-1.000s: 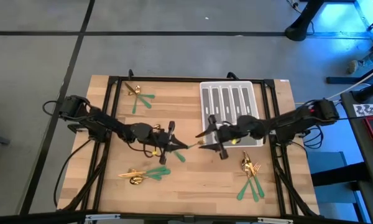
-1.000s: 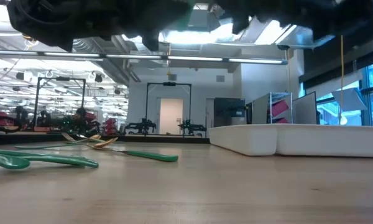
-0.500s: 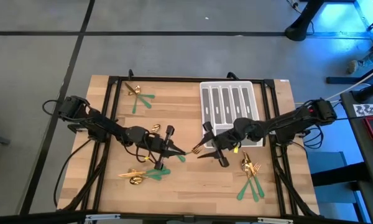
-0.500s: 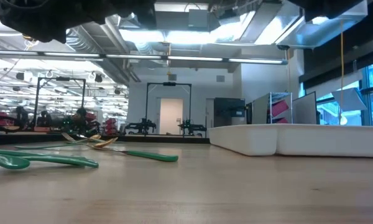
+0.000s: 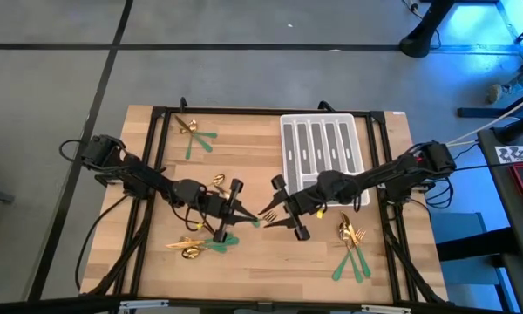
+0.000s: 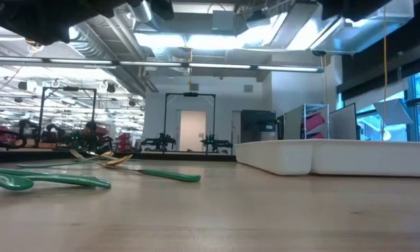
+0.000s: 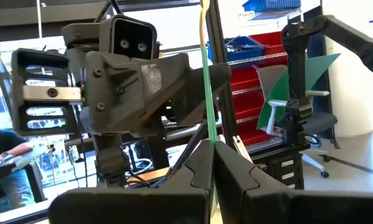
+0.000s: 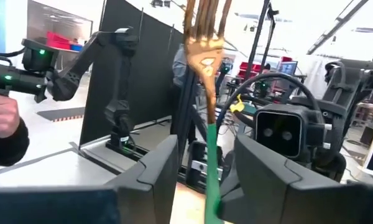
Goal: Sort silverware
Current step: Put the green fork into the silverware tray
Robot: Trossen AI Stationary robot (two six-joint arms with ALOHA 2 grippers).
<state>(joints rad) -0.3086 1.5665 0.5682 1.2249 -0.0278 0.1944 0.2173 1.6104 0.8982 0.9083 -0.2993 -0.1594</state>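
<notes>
— Where is the fork (image 5: 263, 215) found?
— It is held above the table (image 5: 261, 262), a little below the slotted tray (image 5: 321, 148), between the two grippers. Its green handle is pinched by the closed left gripper (image 5: 242, 215); its gold tines lie between the fingers (image 8: 267, 165) of the right gripper (image 5: 283, 213), which are parted and not clamped on it.
— And the other silverware?
— Small piles (image 5: 207, 245) are seen left of the tray and below it.
</notes>
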